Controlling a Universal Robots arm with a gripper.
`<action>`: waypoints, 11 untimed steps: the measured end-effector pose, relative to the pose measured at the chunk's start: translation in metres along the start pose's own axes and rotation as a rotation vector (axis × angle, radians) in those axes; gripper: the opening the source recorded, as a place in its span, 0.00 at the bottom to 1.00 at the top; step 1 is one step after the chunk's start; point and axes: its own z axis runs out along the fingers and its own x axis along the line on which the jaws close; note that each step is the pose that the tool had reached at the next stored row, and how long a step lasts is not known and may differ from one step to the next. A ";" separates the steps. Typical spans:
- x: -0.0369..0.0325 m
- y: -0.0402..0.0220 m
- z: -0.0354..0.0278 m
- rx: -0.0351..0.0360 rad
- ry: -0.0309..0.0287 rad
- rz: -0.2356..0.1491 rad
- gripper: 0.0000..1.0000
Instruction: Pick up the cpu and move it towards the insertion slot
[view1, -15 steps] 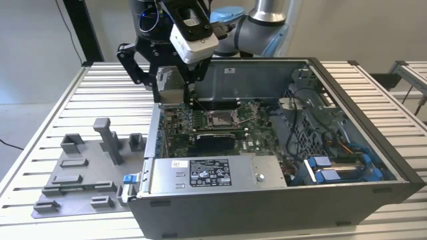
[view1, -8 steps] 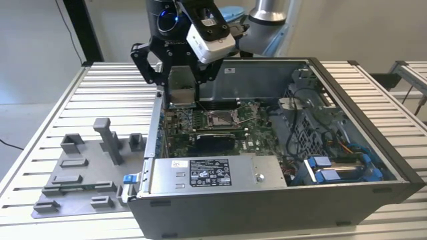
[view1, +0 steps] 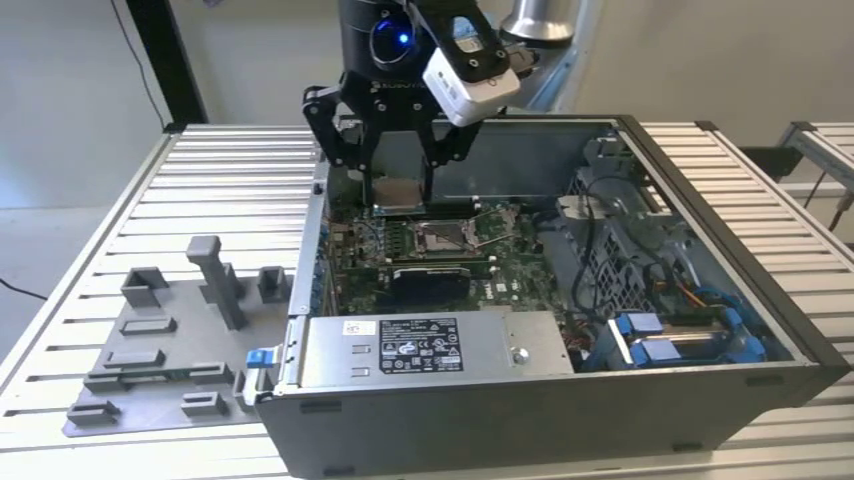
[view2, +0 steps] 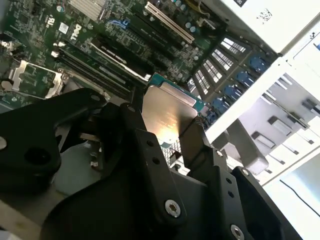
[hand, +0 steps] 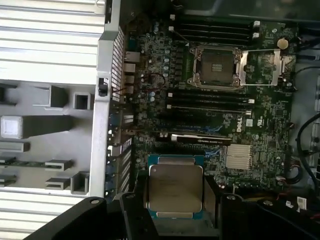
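We see the open dark-grey metal computer case on the slatted table, its green motherboard exposed. Above it our black two-fingered gripper clamps the flat silvery square cpu, held above the board, apart from the silver-framed square insertion slot.

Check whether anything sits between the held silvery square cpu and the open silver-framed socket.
Nothing visible does. The gripper holds the silvery square cpu above the green motherboard, and the silver-framed insertion slot lies open, its pin field uncovered.
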 end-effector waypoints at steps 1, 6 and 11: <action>-0.0039 -0.0002 0.0000 0.0000 0.0000 0.000 0.00; -0.0240 -0.0013 0.0000 0.0000 0.0003 0.000 0.00; -0.0433 -0.0024 0.0000 0.0000 0.0005 0.000 0.00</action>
